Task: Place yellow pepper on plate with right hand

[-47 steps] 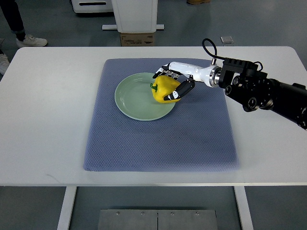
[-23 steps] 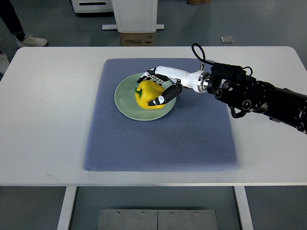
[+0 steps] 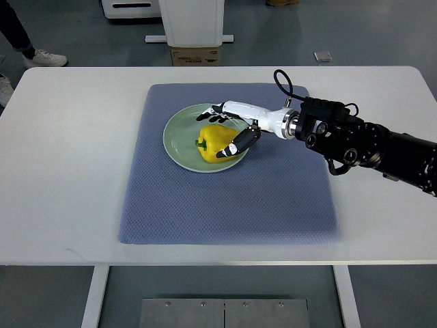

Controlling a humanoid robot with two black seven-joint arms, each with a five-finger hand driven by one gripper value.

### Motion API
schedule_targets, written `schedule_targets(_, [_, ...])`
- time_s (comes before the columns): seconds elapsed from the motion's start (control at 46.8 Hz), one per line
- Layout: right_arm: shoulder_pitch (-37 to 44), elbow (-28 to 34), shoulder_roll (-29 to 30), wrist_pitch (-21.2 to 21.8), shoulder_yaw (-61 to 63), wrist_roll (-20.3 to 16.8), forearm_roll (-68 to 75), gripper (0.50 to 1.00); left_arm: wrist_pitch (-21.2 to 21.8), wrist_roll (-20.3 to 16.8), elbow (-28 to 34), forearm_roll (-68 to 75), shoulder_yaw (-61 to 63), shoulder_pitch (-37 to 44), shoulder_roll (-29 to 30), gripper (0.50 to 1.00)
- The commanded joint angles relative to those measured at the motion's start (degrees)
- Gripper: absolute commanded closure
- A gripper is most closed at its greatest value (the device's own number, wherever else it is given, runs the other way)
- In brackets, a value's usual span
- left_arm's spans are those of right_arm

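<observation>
The yellow pepper (image 3: 213,140) lies on the pale green plate (image 3: 179,140), right of the plate's middle, with its green stem pointing left. My right hand (image 3: 217,134) reaches in from the right over the plate. Its fingers (image 3: 212,116) are stretched out just behind the pepper, with a small gap to it. The thumb (image 3: 235,145) lies against the pepper's front right side. The hand is open around the pepper and no longer grips it. The left arm is not in view.
The plate sits on a blue-grey mat (image 3: 225,198) on a white table (image 3: 68,171). A person's legs and shoes (image 3: 41,56) show at the far left corner. A white stand (image 3: 191,24) and a cardboard box (image 3: 195,56) stand beyond the table's far edge.
My right hand carried the pepper left from the plate's right rim onto the plate. It then set the pepper down and stretched its fingers out.
</observation>
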Motion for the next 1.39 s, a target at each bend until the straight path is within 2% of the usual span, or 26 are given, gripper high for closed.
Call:
schedule_targets(0.0, [0.1,0.0,0.0,-0.1,0.2,0.0,0.0,0.5,0.0,0.0,0.0,0.0,0.0,0.0,0.0,0.5])
schedule_targets(0.299, [-0.3,-0.6,0.0,-0.1,12.3,0.1,0.3,0.5,0.0,0.0,0.0,0.0,0.0,0.0,0.0,0.5])
schedule_targets(0.705, [-7.6,-0.4,0.0,0.2,35.7,-0.1,0.7,0.5,0.0,0.0,-0.1,0.0,0.0,0.0,0.0,0.5])
schedule_targets(0.791, [-9.7,-0.1,0.0,1.5,41.4,-0.5,1.5,0.5,0.0,0.0,-0.1,0.0,0.0,0.0,0.0,0.5])
schedule_targets(0.898, [-10.5,-0.3,0.0,4.7,44.7,-5.0,3.1,0.5,0.0,0.0,0.0,0.0,0.0,0.0,0.0,0.5])
schedule_targets(0.983, [-11.6,-0.3,0.0,5.0,47.3,-9.0,7.5,0.5,0.0,0.0,0.0,0.0,0.0,0.0,0.0,0.5])
schedule_targets(1.069, [-12.6,-0.5,0.0,5.1,49.1,-11.3,12.5,0.5,0.0,0.0,0.0,0.0,0.0,0.0,0.0,0.5])
schedule_targets(1.197, [-14.0,-0.8,0.0,4.8,50.8,-13.4,19.3,0.5,0.0,0.0,0.0,0.0,0.0,0.0,0.0,0.5])
schedule_targets(1.368, [-17.3,-0.7,0.0,4.6,55.0,-13.5,28.4,0.5,0.0,0.0,0.0,0.0,0.0,0.0,0.0,0.5])
